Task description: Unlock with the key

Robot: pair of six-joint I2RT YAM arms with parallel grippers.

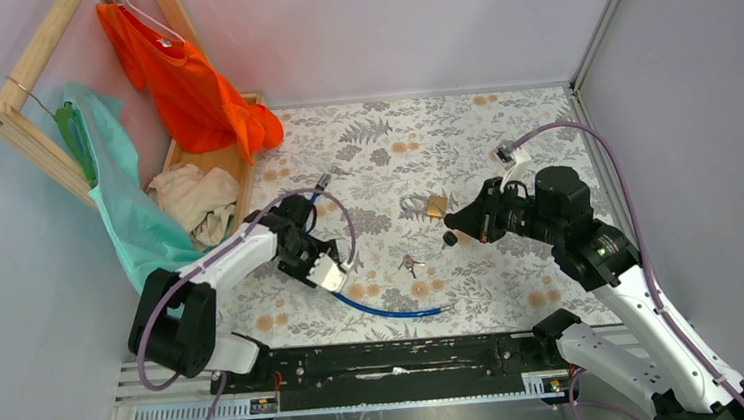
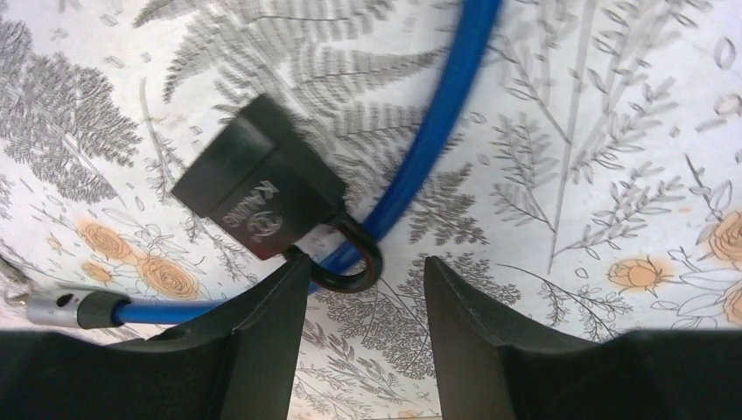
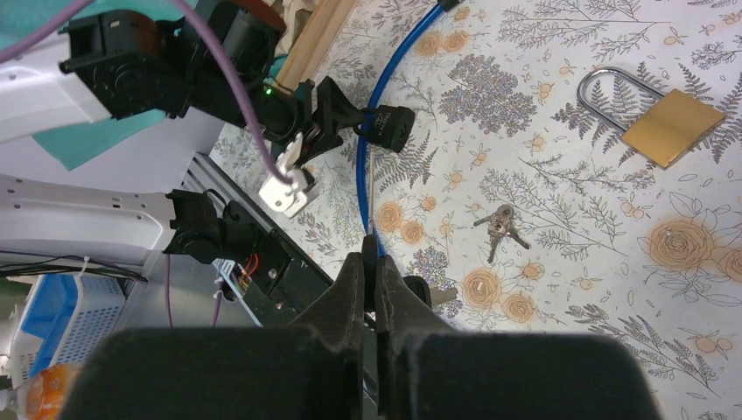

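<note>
Grey walls close in a floral bench (image 1: pixel 461 123), with a wooden rack (image 1: pixel 25 117) of clothes well off behind the left pincer (image 2: pixel 367 271). That pincer stands open, low over a blue cable (image 2: pixel 437 114) that curves away ahead of it. A black padlock (image 2: pixel 258 179) lies just ahead of its left finger, its shackle looped round the cable and touching that finger's tip. The right pincer (image 3: pixel 372 249) is closed. A brass padlock (image 3: pixel 674 127) lies ahead of it to the right, apart. Small silver keys (image 3: pixel 499 227) lie nearer, also to its right. The key (image 3: pixel 418 287) shows right against its right finger, black head half hidden; whether it is pinched I cannot tell.
</note>
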